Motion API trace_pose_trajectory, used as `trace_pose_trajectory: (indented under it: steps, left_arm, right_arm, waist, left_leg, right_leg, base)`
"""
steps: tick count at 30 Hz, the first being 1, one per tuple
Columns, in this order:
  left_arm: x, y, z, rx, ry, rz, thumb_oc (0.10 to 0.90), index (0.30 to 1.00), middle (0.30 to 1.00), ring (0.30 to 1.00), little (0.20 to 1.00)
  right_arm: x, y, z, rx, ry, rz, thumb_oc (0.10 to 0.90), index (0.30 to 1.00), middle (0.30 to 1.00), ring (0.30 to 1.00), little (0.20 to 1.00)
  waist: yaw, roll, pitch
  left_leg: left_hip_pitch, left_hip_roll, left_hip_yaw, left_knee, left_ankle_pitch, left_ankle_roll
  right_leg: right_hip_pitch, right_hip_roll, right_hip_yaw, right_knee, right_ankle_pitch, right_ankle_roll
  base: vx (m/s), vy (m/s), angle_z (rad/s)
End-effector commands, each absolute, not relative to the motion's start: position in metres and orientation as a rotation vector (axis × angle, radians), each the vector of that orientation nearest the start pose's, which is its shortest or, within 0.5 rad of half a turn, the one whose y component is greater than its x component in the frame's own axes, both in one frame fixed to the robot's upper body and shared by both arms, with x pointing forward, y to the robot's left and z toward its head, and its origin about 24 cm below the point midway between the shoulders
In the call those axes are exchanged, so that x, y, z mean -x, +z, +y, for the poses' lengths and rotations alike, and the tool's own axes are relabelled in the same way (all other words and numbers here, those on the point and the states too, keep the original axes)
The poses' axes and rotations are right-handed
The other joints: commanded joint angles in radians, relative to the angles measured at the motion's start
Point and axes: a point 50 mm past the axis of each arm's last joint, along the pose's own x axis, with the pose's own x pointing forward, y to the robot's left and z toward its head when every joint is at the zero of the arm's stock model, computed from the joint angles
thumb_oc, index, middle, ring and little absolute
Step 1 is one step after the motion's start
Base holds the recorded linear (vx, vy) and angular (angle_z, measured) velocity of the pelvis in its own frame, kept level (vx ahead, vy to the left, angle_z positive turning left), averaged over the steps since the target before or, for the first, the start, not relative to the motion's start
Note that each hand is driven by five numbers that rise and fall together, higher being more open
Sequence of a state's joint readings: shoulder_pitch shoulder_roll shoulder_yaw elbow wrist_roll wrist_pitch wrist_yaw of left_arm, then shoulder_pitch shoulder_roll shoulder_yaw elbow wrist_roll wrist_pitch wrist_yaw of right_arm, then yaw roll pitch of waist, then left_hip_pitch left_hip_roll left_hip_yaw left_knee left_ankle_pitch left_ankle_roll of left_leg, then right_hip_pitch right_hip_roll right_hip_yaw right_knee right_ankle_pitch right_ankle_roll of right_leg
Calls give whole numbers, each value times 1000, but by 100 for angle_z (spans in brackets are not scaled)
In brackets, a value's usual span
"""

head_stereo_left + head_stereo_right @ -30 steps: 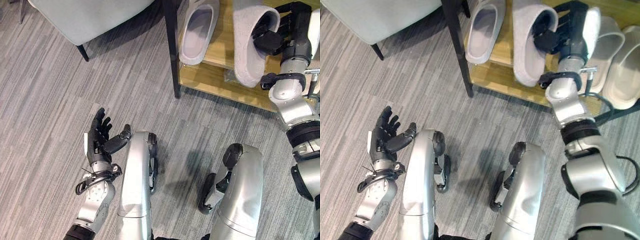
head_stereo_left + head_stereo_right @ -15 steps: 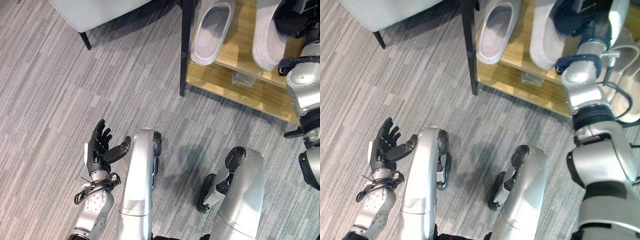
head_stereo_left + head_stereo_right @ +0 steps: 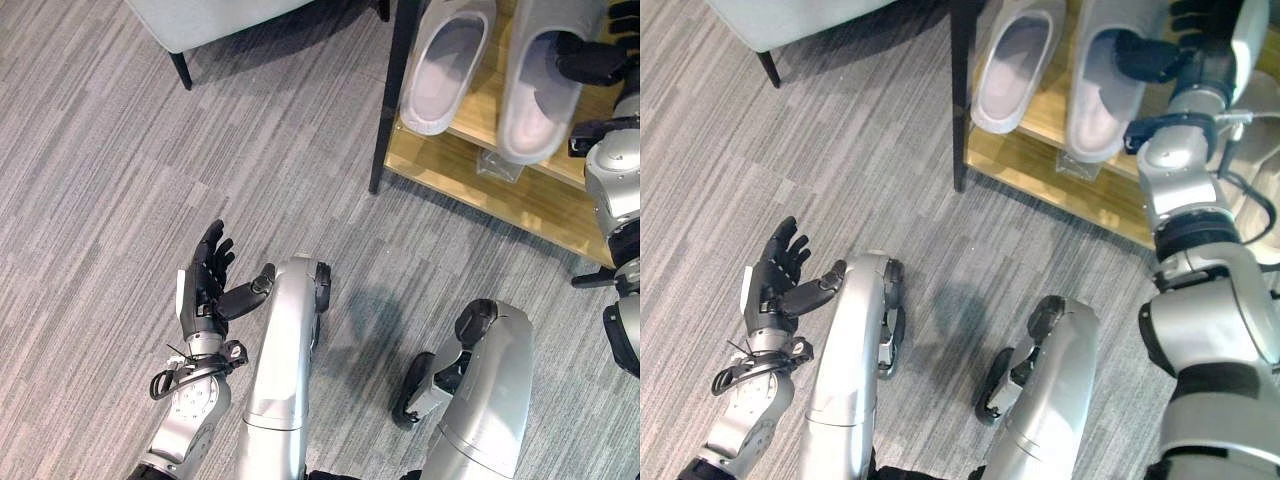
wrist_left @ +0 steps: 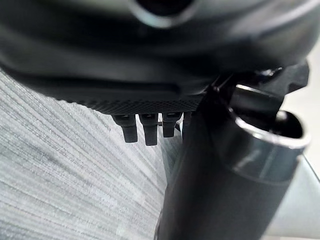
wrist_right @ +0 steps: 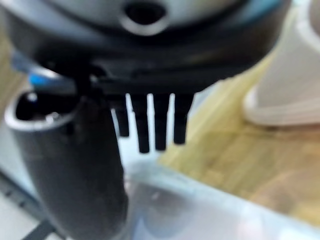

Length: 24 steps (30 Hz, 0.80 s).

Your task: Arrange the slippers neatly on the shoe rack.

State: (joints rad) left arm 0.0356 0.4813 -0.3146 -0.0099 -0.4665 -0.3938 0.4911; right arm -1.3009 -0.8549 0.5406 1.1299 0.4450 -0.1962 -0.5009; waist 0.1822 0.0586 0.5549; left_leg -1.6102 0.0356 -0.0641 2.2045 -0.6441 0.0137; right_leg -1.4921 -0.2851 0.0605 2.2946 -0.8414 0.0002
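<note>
At upper right of the frame, the shoe rack [image 3: 1040, 165] is carrying two grey slippers side by side, long axes running up-frame. The right slipper [image 3: 1102, 95] is overhanging the shelf's near edge; the left slipper [image 3: 1008, 70] is lying just beside it. The right hand [image 3: 1160, 55] is letting go of the right slipper's opening with its fingers spreading, clearly the nearer hand. The left hand [image 3: 205, 290] is hovering at lower left, its fingers relaxed and holding nothing.

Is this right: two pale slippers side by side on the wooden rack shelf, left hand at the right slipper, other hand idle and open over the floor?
Wrong hand. The right hand is at the right slipper, beside the other slipper on the rack shelf, per the right eye view. The left hand is the one that is open over the floor.
</note>
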Motion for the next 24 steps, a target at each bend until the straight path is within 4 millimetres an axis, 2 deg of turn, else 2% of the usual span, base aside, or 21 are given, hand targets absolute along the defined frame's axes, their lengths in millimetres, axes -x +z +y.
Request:
trace_pose_trajectory:
  steps: [1, 9, 15, 24]
  left_arm:
    - [-232, 94, 188, 118, 137, -394, 800, 900, 900, 900, 900]
    - [-233, 89, 185, 126, 122, -356, 800, 900, 900, 900, 900]
    - [-234, 88, 181, 139, 122, -343, 800, 900, 900, 900, 900]
    - [-235, 90, 179, 130, 107, -348, 800, 900, 900, 900, 900]
  right_arm:
    - [-351, 380, -319, 379, -766, -704, 800, 900, 900, 900, 900]
    - [-363, 359, -313, 381, -733, -630, 800, 900, 900, 900, 900]
    - [-366, 345, -304, 200, -723, -677, 800, 900, 900, 900, 900]
    - [-369, 338, -303, 251, -738, -638, 800, 900, 900, 900, 900]
  waist:
    - [37, -9, -35]
    - [24, -14, -35]
    - [6, -9, -35]
    - [1, -10, -35]
  left_leg:
    - [40, 1, -51, 40, -148, 24]
    - [40, 9, -49, 48, -144, 19]
    - [40, 12, -41, 41, -136, 19]
    - [40, 15, -40, 40, -136, 19]
  right_leg:
    - [-45, 2, 15, 3, 39, -49]
    - [-50, 8, 19, 13, 43, -55]
    - [-58, 16, 19, 16, 46, -56]
    - [-65, 16, 23, 17, 52, -57]
  base:
    - [-31, -6, -1]
    - [-23, -3, 0]
    - [-11, 6, 0]
    - [-8, 1, 0]
